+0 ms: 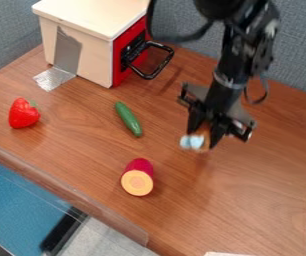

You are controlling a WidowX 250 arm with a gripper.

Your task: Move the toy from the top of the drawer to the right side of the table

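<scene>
Claw (202,138) pointing down, slightly tilted, over table (256,200) (toy (193,142) between fingers).

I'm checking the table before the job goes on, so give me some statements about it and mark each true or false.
1. The toy is in the gripper. True.
2. The toy sits on top of the drawer box. False: it is out over the table.
3. The cucumber lies between the strawberry and the gripper. True.
4. The drawer's handle is white. False: it is black.
5. The strawberry is red. True.
</scene>
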